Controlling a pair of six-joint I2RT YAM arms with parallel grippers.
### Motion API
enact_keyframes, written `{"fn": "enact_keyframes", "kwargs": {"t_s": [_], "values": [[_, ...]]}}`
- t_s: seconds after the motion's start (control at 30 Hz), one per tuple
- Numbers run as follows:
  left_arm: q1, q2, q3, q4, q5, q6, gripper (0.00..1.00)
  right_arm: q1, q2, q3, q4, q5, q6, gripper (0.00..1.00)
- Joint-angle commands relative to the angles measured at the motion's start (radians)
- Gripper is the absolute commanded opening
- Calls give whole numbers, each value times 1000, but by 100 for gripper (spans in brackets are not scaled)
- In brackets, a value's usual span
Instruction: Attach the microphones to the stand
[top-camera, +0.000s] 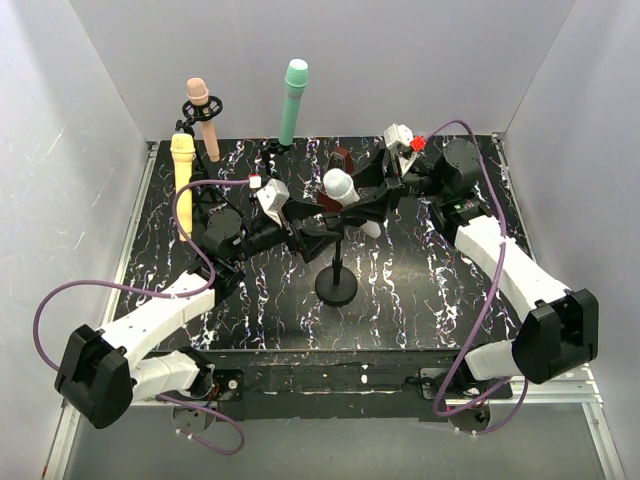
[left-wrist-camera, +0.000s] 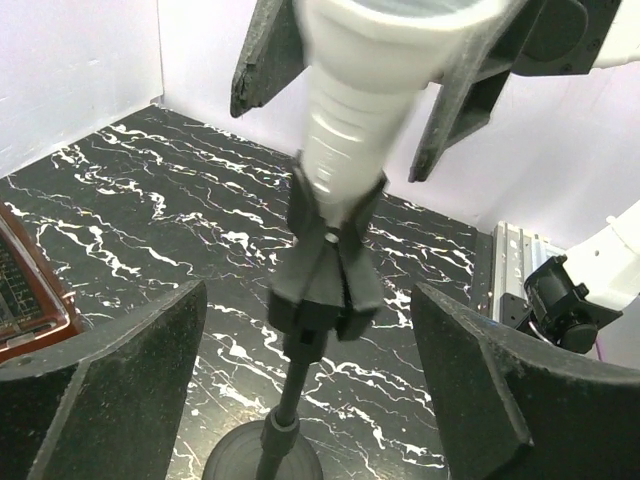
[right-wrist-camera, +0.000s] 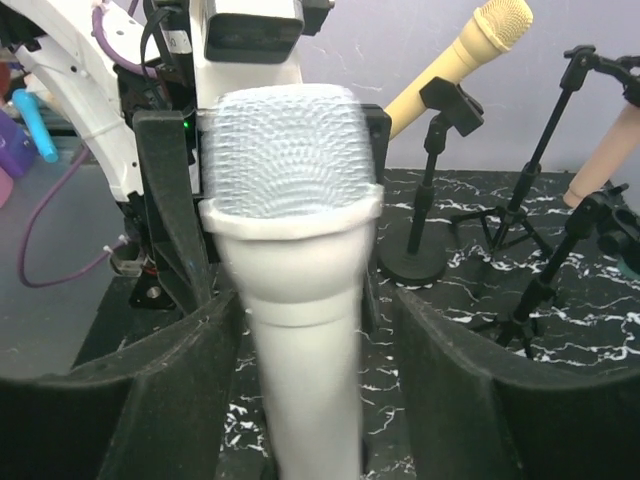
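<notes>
The white microphone (top-camera: 339, 184) stands tilted with its handle in the clip (left-wrist-camera: 325, 280) of the black round-base stand (top-camera: 336, 287) at the table's middle. My right gripper (right-wrist-camera: 312, 300) is open around its body (right-wrist-camera: 300, 340), with a gap on each side. My left gripper (left-wrist-camera: 305, 300) is open wide, its fingers (left-wrist-camera: 130, 370) on either side of the clip and pole without touching. The peach-pink (top-camera: 203, 112), pale yellow (top-camera: 183, 170) and teal-green (top-camera: 293, 100) microphones stand in stands at the back.
A brown metronome (top-camera: 342, 158) sits behind the middle stand and shows at the left edge of the left wrist view (left-wrist-camera: 25, 290). The other stands' bases and tripod legs (right-wrist-camera: 520, 225) crowd the back left. White walls enclose the table.
</notes>
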Motion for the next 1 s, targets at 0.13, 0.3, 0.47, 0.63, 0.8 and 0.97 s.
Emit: {"fn": "enact_keyframes", "kwargs": {"t_s": [0.13,0.3,0.47,0.63,0.8,0.97], "values": [[-2,-49,-6,-3,-3,-10,92,-25,-62,-24,30,-3,60,84],[-2,-60,6,-52,14,30,94,-76,-72,-18,30,-75,62,87],[-2,-80,40,-152,29,116,98,-152,-95,27,-187,-162,-57,88],[-2,-66,89,-238,51,188,98,-174,-72,232,-1084,-167,-860,89],[-2,-31,113,-237,63,211,98,-172,-6,286,-1444,-65,-1139,87],[-2,1,139,-223,75,214,98,-171,0,240,-1369,-48,-1089,85]]}}
